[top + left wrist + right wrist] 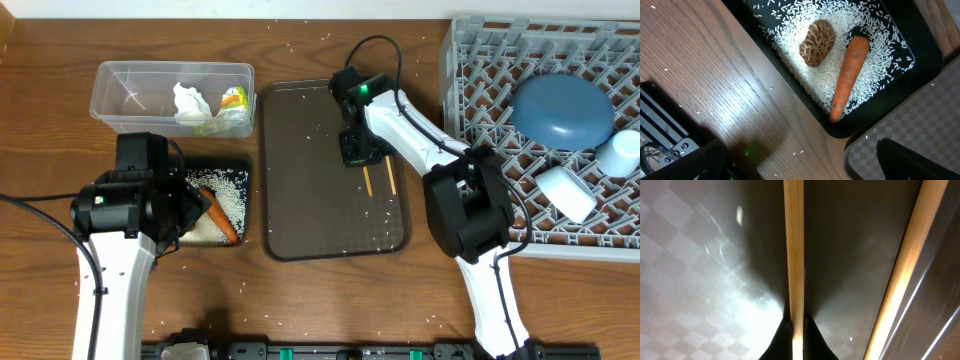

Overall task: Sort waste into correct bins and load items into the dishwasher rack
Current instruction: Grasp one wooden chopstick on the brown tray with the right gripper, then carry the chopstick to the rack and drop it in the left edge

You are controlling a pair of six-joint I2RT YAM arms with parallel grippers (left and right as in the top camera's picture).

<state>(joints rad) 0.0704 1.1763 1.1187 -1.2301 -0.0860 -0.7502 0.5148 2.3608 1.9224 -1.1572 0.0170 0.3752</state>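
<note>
- Two chopsticks lie side by side on the brown serving tray (300,150) in the middle of the table (50,60).
- The right end effector (794,330) is down on this tray. Its fingers are pressed together on one chopstick (794,255), near its middle.
- The other chopstick (905,270) lies free just beside it, on the rack side.
- The left end effector (800,155) is spread fully and holds nothing. It hangs over the table at the near edge of the black tray (927,50).
- In the black tray lie an orange carrot (849,75) and a small brown lump (817,43), close together on a layer of white rice (790,25).
- The clear tub (110,85), behind the black tray, contains a crumpled white tissue (190,102) and a green-yellow wrapper (233,100).
- The grey rack (480,60) stands at the right. In it are a dark blue plate (562,108), a light blue cup (620,152) and a white cup (567,193) lying on its side.
</note>
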